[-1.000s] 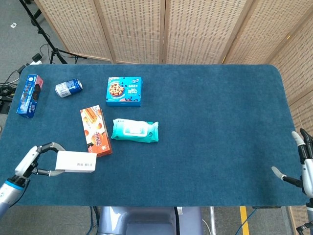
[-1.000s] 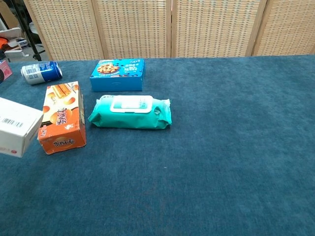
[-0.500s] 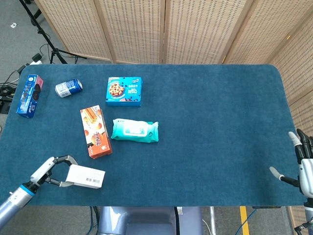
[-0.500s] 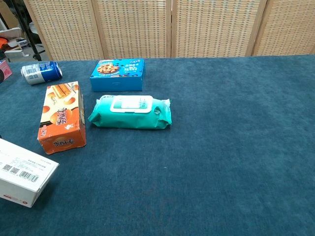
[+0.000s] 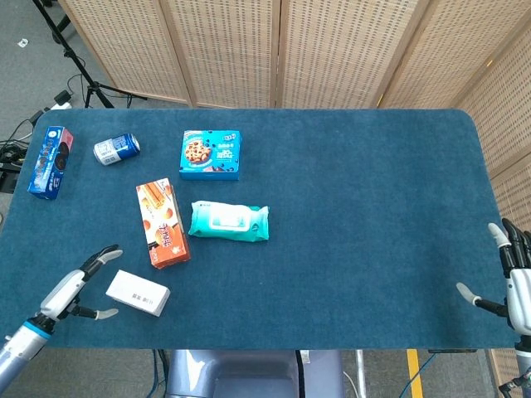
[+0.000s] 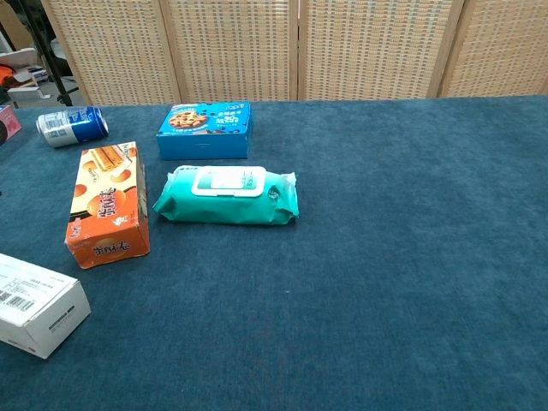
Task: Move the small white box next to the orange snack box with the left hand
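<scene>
The small white box (image 5: 138, 293) (image 6: 38, 305) lies flat on the blue table, just below the near end of the orange snack box (image 5: 163, 222) (image 6: 106, 205) and a little apart from it. To the box's left, my left hand (image 5: 80, 286) is open with its fingers spread, and a small gap separates it from the box. At the table's right front edge my right hand (image 5: 508, 284) is open and holds nothing. The chest view shows neither hand.
A teal wipes pack (image 5: 229, 221) (image 6: 228, 195) lies right of the orange box. Behind it sit a blue cookie box (image 5: 211, 154) (image 6: 205, 130) and a drink can (image 5: 116, 148) (image 6: 71, 126). A dark blue biscuit pack (image 5: 50, 162) lies at the far left edge.
The left hand lowered the white box onto the table below the orange box, then let go and opened, drawing slightly left. The right hand barely moved.
</scene>
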`<state>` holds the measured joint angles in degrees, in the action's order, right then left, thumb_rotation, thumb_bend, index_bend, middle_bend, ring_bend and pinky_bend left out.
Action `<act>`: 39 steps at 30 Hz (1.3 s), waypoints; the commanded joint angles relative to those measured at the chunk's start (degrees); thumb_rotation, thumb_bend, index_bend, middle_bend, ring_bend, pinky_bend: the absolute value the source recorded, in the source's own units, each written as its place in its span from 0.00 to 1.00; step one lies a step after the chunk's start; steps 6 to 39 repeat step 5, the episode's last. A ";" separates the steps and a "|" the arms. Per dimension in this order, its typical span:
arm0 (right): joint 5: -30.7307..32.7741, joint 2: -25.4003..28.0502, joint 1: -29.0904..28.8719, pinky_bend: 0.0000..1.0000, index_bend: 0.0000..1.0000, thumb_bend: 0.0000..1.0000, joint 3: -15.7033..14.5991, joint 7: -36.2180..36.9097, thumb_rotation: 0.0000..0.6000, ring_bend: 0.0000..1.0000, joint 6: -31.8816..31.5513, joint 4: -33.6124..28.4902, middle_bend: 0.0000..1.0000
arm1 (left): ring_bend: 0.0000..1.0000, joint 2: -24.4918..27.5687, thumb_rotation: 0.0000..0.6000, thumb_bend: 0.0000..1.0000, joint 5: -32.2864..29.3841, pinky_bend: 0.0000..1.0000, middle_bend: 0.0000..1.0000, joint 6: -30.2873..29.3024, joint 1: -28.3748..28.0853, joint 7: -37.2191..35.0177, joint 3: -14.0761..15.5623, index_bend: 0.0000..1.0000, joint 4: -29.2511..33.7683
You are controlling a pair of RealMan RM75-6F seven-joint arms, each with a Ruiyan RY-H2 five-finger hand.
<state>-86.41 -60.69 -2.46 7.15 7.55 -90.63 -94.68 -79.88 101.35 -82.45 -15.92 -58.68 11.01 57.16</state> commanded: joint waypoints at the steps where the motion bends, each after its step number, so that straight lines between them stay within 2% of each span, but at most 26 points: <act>1: -0.07 0.15 -0.09 0.00 0.00 0.00 -0.10 0.21 1.00 0.00 0.24 -0.04 0.00 | 0.00 7.05 1.00 0.08 -2.09 0.00 0.00 -2.88 3.42 15.80 -0.14 0.00 11.34; 2: -0.11 0.19 -0.08 0.00 0.00 0.00 -0.11 0.26 1.00 0.00 0.21 -0.05 0.00 | 0.00 9.45 1.00 0.08 -3.34 0.00 0.00 -3.22 4.47 21.62 -0.34 0.00 15.90; 5: -0.26 0.24 0.02 0.00 0.00 0.00 -0.12 0.36 1.00 0.00 -0.08 -0.10 0.00 | 0.00 15.32 1.00 0.08 -5.06 0.00 0.00 -5.77 6.60 32.42 -0.94 0.00 26.99; 39: -0.26 0.24 0.02 0.00 0.00 0.00 -0.12 0.36 1.00 0.00 -0.08 -0.10 0.00 | 0.00 15.32 1.00 0.08 -5.06 0.00 0.00 -5.77 6.60 32.42 -0.94 0.00 26.99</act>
